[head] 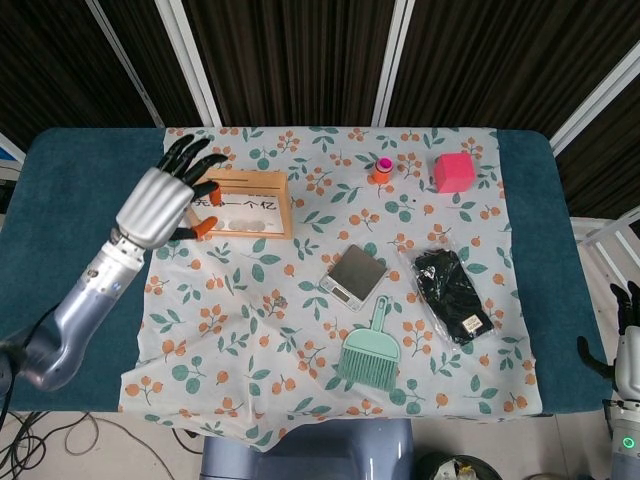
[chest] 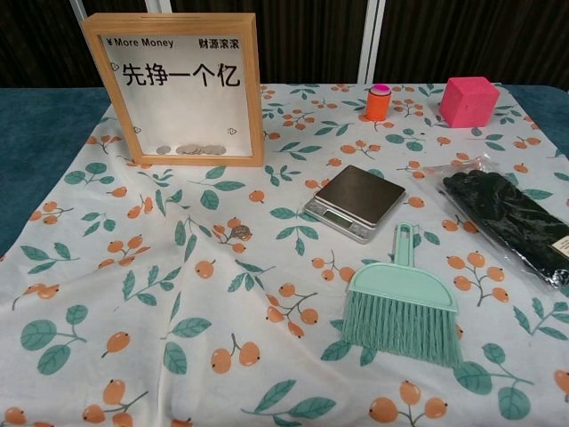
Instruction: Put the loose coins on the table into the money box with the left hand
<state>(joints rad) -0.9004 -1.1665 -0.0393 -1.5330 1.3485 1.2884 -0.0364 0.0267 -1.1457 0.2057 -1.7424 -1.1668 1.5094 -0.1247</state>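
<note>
We're looking at what appears to be a robot test lab: a teal table (head: 70,190) wearing a fruit-print cloth (chest: 133,294), unrelated props scattered across it, dark slatted panels (head: 290,60) backing it, cables (head: 30,440) trailing on the floor.

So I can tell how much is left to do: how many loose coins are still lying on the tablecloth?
1. A single coin lies on the tablecloth, between the money box and the scale. More could be hidden in the cloth's folds.
</note>
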